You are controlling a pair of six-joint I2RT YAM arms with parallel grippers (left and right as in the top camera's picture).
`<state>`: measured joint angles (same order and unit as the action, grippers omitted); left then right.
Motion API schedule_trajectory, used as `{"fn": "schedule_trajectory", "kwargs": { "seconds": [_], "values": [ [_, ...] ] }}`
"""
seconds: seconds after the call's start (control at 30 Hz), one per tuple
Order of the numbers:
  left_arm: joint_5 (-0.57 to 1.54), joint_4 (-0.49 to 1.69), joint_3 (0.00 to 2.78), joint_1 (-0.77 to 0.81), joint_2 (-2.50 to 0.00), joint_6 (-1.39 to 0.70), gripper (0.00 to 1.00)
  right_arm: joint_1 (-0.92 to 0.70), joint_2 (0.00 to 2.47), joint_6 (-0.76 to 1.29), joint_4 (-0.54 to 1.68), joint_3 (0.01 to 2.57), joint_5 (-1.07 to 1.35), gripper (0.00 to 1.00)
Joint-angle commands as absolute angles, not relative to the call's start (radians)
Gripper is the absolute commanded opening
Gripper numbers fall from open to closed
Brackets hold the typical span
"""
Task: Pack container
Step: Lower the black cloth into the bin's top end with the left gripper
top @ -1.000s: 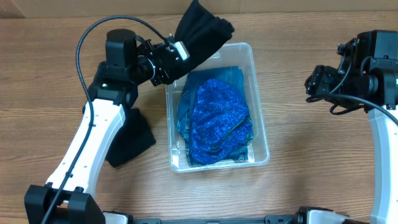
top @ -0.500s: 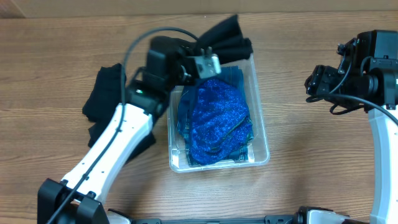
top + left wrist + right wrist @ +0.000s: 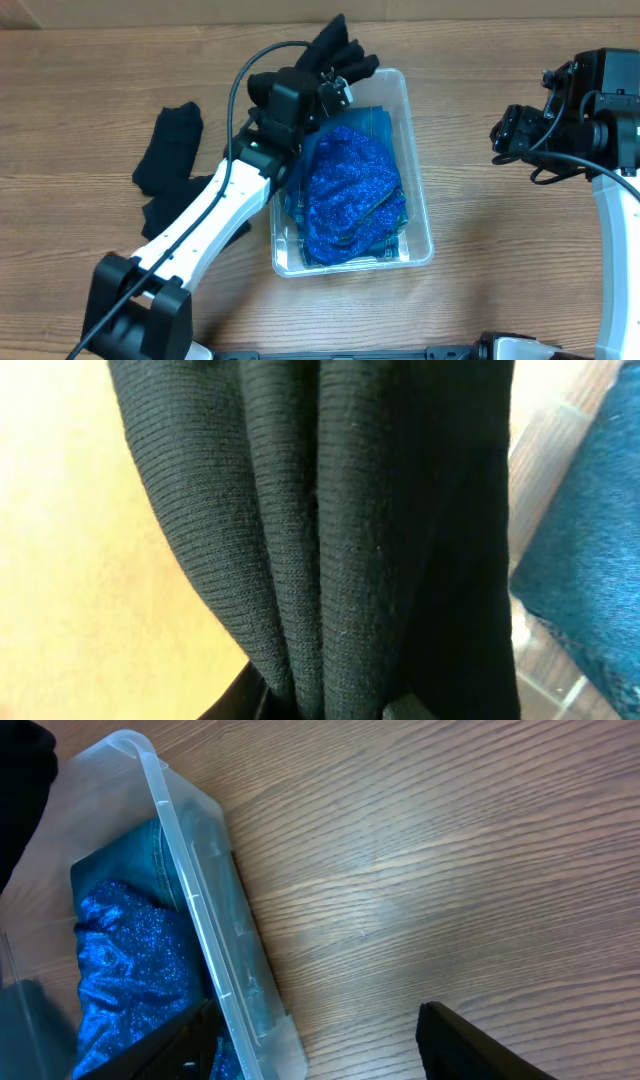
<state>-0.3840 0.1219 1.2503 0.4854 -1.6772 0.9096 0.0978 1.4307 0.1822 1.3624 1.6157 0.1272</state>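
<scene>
The left gripper is clamped on a black cloth (bunched in folds), held over the far left corner of the container; that gripper is shifted slightly rightward since the earlier frame; the right gripper is spread wide, empty; bare table is left beside the right rim.

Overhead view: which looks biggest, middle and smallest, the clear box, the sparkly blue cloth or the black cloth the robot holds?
1. container
2. sparkly blue cloth
3. held black cloth, partly hidden
</scene>
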Motion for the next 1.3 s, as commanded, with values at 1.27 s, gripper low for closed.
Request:
{"fn": "schedule_trajectory", "kwargs": {
  "seconds": [1.27],
  "values": [
    [-0.603, 0.105, 1.284, 0.653, -1.882, 1.005, 0.04, 0.102, 1.431, 0.174, 1.360, 1.617, 0.136, 0.67]
  ]
}}
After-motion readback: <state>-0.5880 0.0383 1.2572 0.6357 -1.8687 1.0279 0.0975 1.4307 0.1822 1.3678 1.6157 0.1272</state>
